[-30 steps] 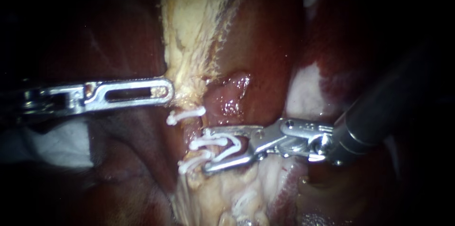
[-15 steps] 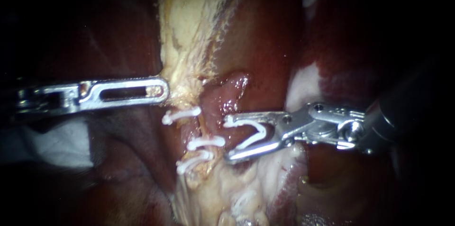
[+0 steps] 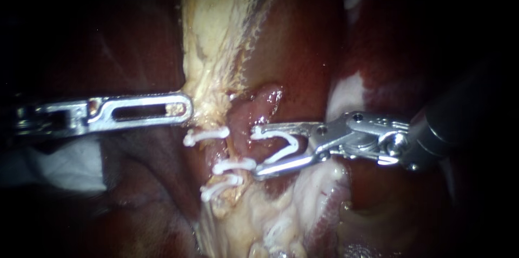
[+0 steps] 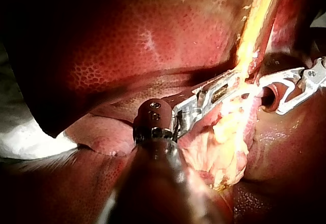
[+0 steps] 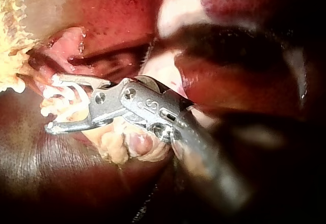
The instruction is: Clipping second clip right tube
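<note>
The open clip [image 3: 289, 141] is standing empty to the right of the right tube [image 3: 246, 123], and a pink, wet flap is showing above it, just beside the pale strand [image 3: 216, 47]. In the left wrist view round red tissue is showing near the clip's open end, not seated at its bend. The legs are standing wide apart, not pressed on the tube.

The right instrument [image 3: 256, 151] is coming in from the right and carrying this white clip. Its jaws are spread wide, each one bearing against a leg of the clip from outside, so they are clamping the clip and nothing else. The lower jaw is lying over pale fatty tissue [image 3: 303, 193], and the upper jaw is ending at the lower edge of the pink flap.

Just left of the jaw tips, three set clips [image 3: 233, 165] are lying one under another across the neighbouring tube, all closed flat. The nearest one is almost touching the lower jaw tip.

The left instrument [image 3: 188, 109] is reaching in level from the left. Its slotted jaws are lying together, pinching the edge of the pale strand above the topmost set clip.

Dark red liver [image 3: 303, 47] is filling the ground around both instruments. A white cloth [image 3: 70, 166] is showing under the left shaft.
</note>
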